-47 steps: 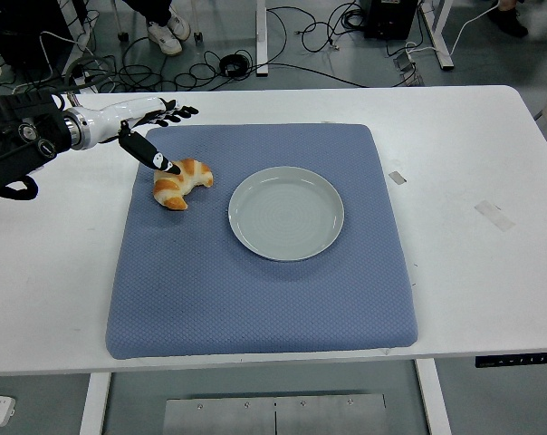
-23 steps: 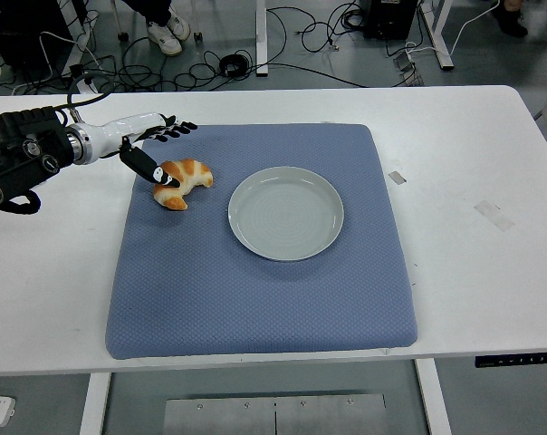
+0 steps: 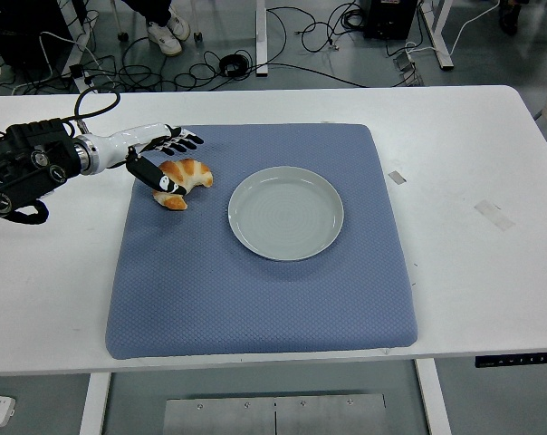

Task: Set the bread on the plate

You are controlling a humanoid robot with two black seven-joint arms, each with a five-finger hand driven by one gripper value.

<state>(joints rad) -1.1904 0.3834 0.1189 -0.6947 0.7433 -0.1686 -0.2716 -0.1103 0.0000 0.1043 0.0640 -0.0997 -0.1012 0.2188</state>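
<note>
Bread [image 3: 184, 181] perhaps under hand [image 3: 161, 154].

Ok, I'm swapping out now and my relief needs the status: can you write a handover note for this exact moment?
Left robot hand: fingers spread, thumb against the golden-brown croissant-shaped bread, nothing grasped yet.
Right robot hand: not in view.
Bread: on the blue quilted mat, just left of the round pale grey plate, apart from it.
Plate: empty, mid-mat.
Done: approach to the bread.
Left: grasp, lift, set it on the plate.

One croissant [image 3: 181, 181], one grey plate [image 3: 286, 213], one blue mat [image 3: 255, 299], one white table [image 3: 473, 181], and one robot hand [image 3: 160, 149] in view.
</note>
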